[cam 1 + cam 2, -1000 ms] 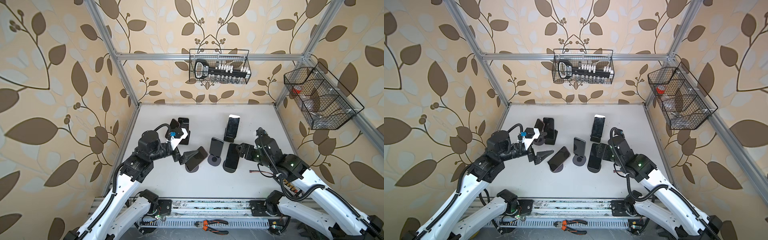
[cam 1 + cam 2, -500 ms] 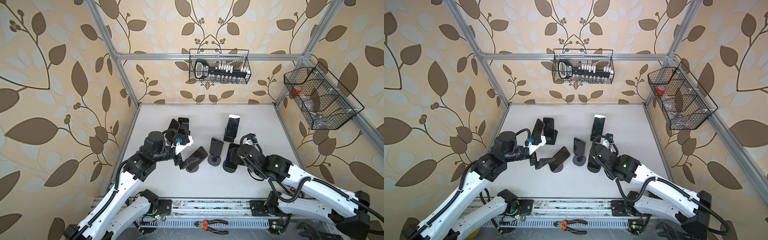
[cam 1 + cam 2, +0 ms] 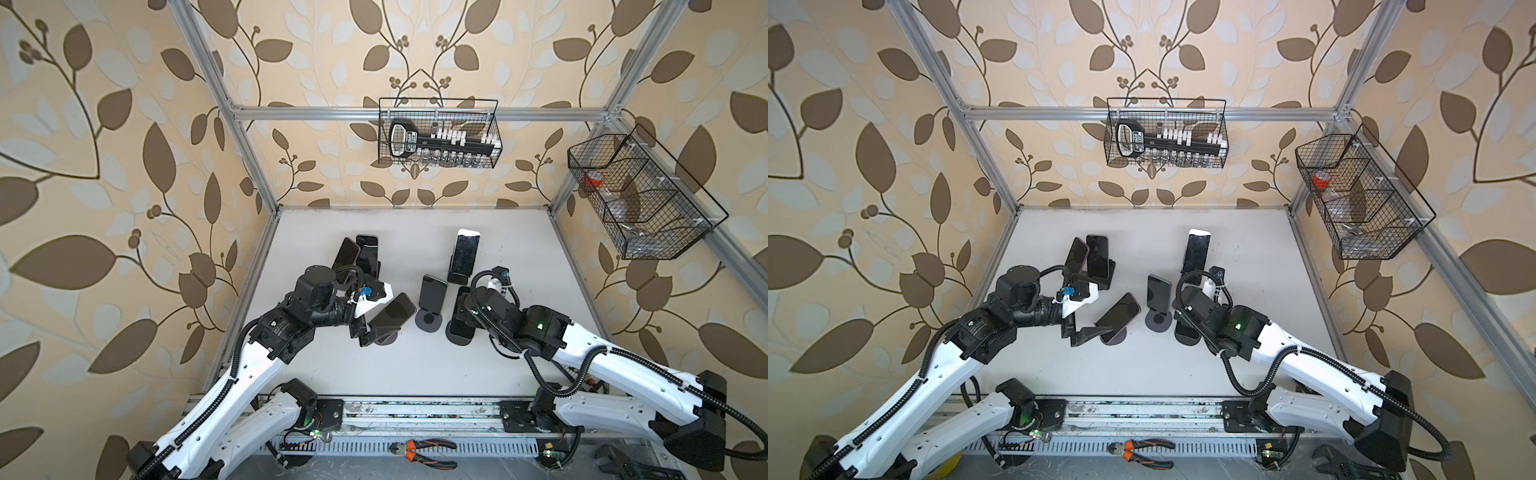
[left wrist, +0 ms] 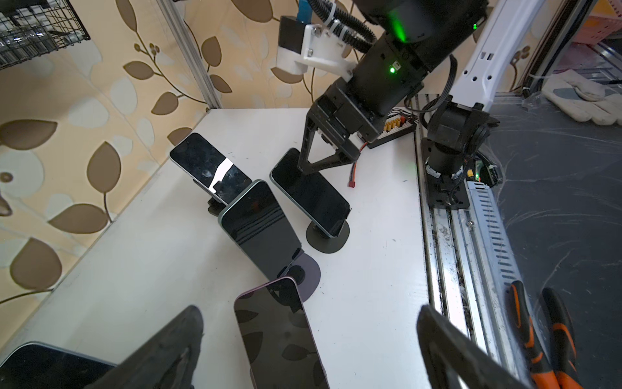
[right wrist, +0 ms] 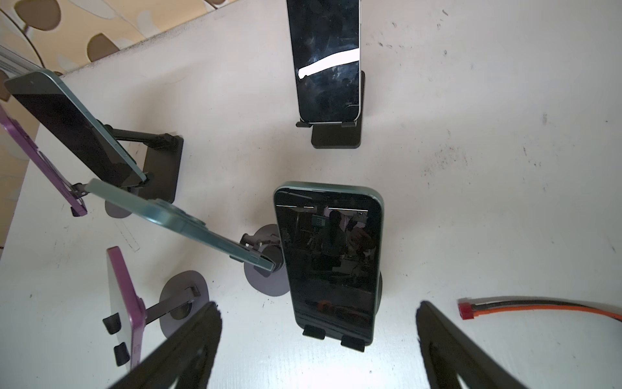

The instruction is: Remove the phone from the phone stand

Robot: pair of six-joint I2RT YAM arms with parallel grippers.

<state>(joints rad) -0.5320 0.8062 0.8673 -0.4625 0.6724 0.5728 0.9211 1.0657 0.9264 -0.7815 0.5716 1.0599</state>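
Left gripper: my left gripper stands spread wide, one finger on each side of the purple phone. The wrist view shows bare table in both gaps.
Purple phone: it leans back on its grey disc stand, screen up, left of centre on the white table.
Right gripper: my right gripper is spread wide too, its fingers on either side of the green phone and apart from both edges. I hold nothing.
Green phone: it sits on the two lips of its black disc stand, right of centre.
Middle phone: the middle phone stands between my two grippers on its own disc, untouched.
Far left: a slanted phone and a straighter phone lean close together on their stands.
Far right of centre: a tall phone rests on a square-based stand, just beyond the green phone.
Cable: a red-tipped cable lies on the table, right of my right fingers.
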